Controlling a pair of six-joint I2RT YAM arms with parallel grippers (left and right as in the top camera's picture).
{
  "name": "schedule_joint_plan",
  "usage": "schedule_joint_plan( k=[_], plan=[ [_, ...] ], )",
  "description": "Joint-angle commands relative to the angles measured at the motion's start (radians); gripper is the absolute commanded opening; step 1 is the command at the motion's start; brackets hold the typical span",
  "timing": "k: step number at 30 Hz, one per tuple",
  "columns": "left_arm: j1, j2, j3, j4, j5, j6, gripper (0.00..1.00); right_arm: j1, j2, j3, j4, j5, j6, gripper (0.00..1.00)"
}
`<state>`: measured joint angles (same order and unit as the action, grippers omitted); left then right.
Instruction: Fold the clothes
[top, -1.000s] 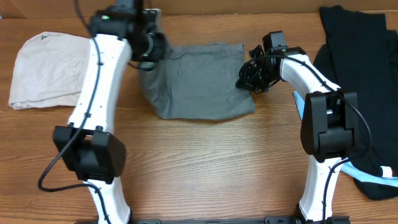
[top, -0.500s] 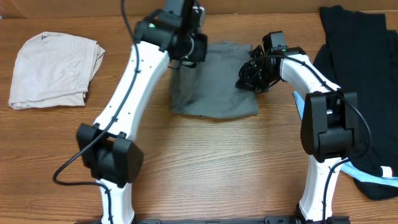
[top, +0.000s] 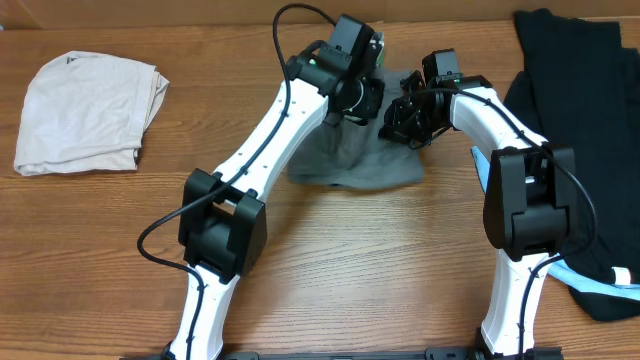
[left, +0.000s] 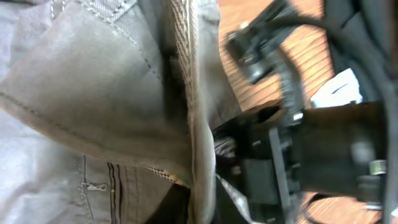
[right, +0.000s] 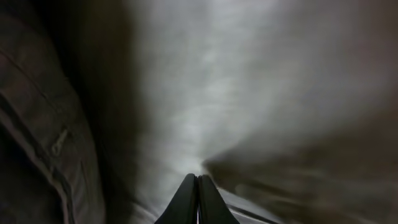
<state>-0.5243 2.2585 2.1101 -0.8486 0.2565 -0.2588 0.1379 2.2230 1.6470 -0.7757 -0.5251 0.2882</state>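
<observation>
Mostly bunched grey shorts, left fingers raised, pinching their edge, right fingers low against the cloth, grip unreadable.

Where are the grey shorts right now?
In the overhead view, the grey shorts lie bunched at rear centre, between the left gripper and the right gripper, left of the black garment.

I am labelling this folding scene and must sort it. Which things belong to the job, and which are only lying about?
Belong to the job: grey shorts.
Lying about: cream-white folded garment; black garment; light-blue garment.
</observation>
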Motion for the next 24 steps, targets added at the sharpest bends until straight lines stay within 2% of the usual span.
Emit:
schedule_joint_plan(
  k=[1,5,12,14,16,18,20,21,24],
  plan=[
    [-0.018,-0.010,0.018,0.020,0.032,-0.011,0.33,-0.010,-0.001,-0.002,0.024,0.006,0.032,0.04],
    [-0.019,-0.010,0.018,0.018,0.032,-0.010,1.00,-0.046,-0.069,0.029,0.028,0.038,0.062,0.04],
    [-0.007,-0.010,0.018,0.009,0.029,-0.006,1.00,-0.218,-0.254,0.162,-0.096,0.061,0.079,0.04],
    [0.002,-0.010,0.018,-0.008,0.031,0.014,1.00,-0.264,-0.295,0.188,-0.132,0.060,0.061,0.08],
    [0.008,-0.010,0.018,-0.039,0.056,0.079,1.00,-0.296,-0.327,0.195,-0.162,0.060,0.027,0.21],
    [0.007,-0.009,0.018,-0.098,0.074,0.200,1.00,-0.313,-0.342,0.195,-0.203,0.061,-0.020,0.39],
    [-0.001,-0.008,0.018,-0.154,0.072,0.295,1.00,-0.319,-0.342,0.193,-0.239,0.064,-0.046,0.51],
    [-0.008,-0.007,0.018,-0.193,0.064,0.356,1.00,-0.319,-0.341,0.191,-0.250,0.065,-0.058,0.60],
    [-0.030,0.009,0.012,-0.268,-0.046,0.445,1.00,-0.319,-0.341,0.187,-0.276,0.083,-0.061,0.66]
  ],
)
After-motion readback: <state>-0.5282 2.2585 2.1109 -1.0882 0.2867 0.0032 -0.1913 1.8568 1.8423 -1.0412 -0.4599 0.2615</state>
